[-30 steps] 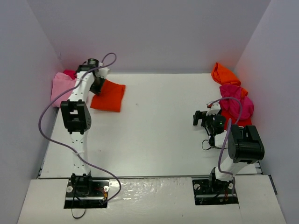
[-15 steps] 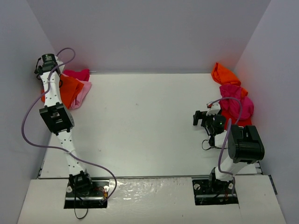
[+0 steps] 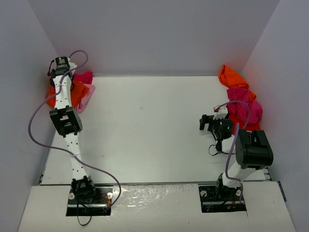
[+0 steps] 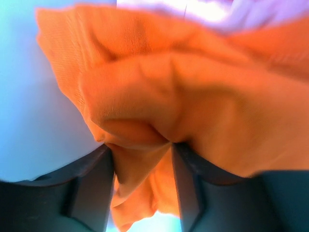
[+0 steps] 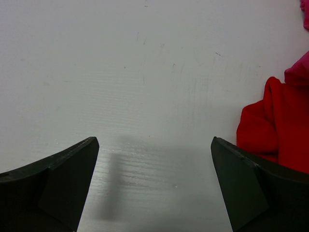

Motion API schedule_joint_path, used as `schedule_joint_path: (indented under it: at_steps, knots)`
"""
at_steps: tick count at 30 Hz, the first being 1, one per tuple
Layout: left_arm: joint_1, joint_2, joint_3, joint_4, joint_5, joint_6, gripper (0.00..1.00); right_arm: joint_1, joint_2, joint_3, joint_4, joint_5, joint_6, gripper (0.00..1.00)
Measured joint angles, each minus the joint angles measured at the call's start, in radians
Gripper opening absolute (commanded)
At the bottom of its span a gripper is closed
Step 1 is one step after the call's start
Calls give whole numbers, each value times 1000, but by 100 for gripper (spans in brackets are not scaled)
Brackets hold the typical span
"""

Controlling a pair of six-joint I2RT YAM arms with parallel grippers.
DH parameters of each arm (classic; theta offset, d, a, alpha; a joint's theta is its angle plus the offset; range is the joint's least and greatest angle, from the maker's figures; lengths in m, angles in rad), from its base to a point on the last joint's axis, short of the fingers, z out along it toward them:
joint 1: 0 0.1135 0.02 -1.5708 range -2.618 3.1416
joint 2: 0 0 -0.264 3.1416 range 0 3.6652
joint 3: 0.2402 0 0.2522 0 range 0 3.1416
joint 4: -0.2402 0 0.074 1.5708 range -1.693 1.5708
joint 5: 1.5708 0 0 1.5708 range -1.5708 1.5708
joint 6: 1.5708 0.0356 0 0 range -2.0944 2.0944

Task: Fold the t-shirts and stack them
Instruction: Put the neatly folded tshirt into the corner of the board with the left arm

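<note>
Two arms stand over the surface, and only one is busy. The left claw is loosening its hold on a bunch of the orange-red tee, with cloth still between its fingers and bulging out past them. Below that claw the tee drapes onto the light pink tee, and a magenta tee lies just off to the claw's right.

I'd judge the step in hand to be laying this tee on the stack. To do it well, lower until the hanging edge touches first. Then draw the claw away from the side wall so the cloth spreads flat over the pink one instead of dropping in a heap, and let go only once the stack carries the weight.

The tee is crumpled, so its line is hard to read from above. It seems to run from the claw outward and down, with the loose end pointing toward the open middle of the surface.

The right claw gapes wide with nothing in it, low over bare surface. The red tee lies just to its right. A second magenta tee and an orange tee sit beyond that.
</note>
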Motion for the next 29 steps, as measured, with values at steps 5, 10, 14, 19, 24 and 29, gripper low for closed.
schedule_joint_path:
  at_steps: [5,10,14,19,24,29]
  knots:
    - [-28,11,2,100,5,-41,84,0,0,0,0,0,0,100]
    - [-51,-49,-51,172,61,-111,74,0,0,0,0,0,0,100]
    - [-74,-132,-51,171,148,-204,78,0,0,0,0,0,0,100]
    - [-93,-461,-295,190,323,-387,80,0,0,0,0,0,0,100]
    - [-95,-759,-605,262,356,-469,90,0,0,2,0,1,0,100]
    - [-97,-1253,-1241,410,332,-523,82,0,0,2,0,1,0,100]
